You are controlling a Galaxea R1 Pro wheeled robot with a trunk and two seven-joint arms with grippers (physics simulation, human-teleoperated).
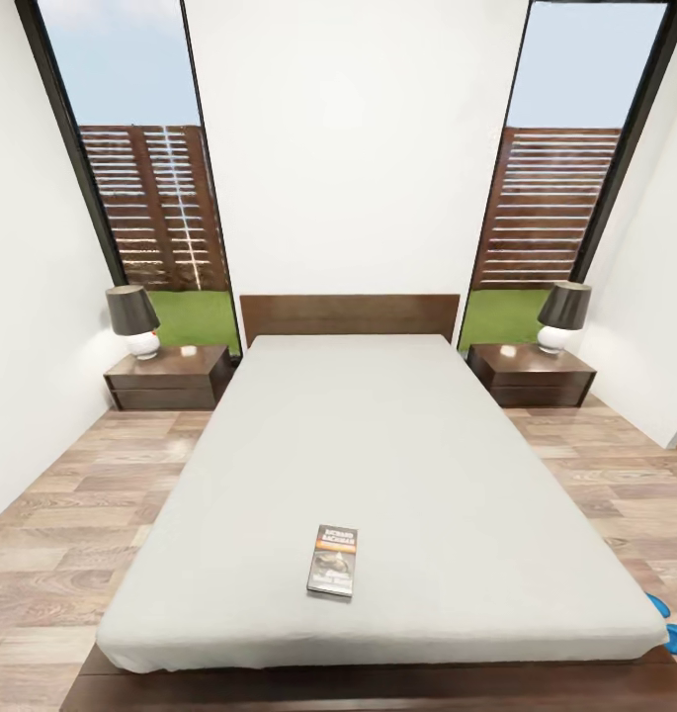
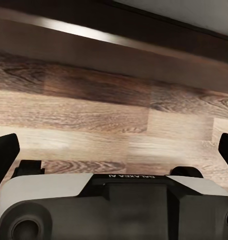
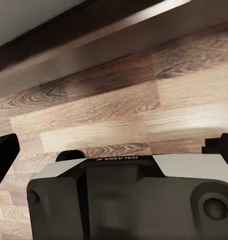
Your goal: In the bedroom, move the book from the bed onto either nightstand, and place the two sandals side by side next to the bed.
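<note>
At the left of the head view, a nightstand (image 1: 168,377) stands against the wall beside the headboard (image 1: 349,316), with a dark-shaded lamp (image 1: 132,320) on a white base at its far left corner. Behind it a tall dark-framed window (image 1: 130,148) shows a slatted fence and grass. The bed (image 1: 378,475) fills the middle, its pale mattress bare except for the book (image 1: 333,561), which lies flat near the foot edge, slightly left of centre; its title lettering is too small to read. The dark frame is cut off at the bottom of the view. At the right, a second nightstand (image 1: 532,375) carries a matching lamp (image 1: 563,315) before a second window (image 1: 565,148). On the wood plank floor (image 1: 61,514) by the bed's right foot corner lie the blue sandals (image 1: 674,628), just beside each other, partly hidden by the mattress and cut off by the edge.

In the left wrist view, the left gripper (image 2: 114,155) hangs over the floor beside the bed's dark frame, its fingers (image 2: 3,155) spread wide apart with nothing between them. In the right wrist view, the right gripper (image 3: 114,150) does likewise, fingers (image 3: 4,155) wide and empty; only their tips show.
</note>
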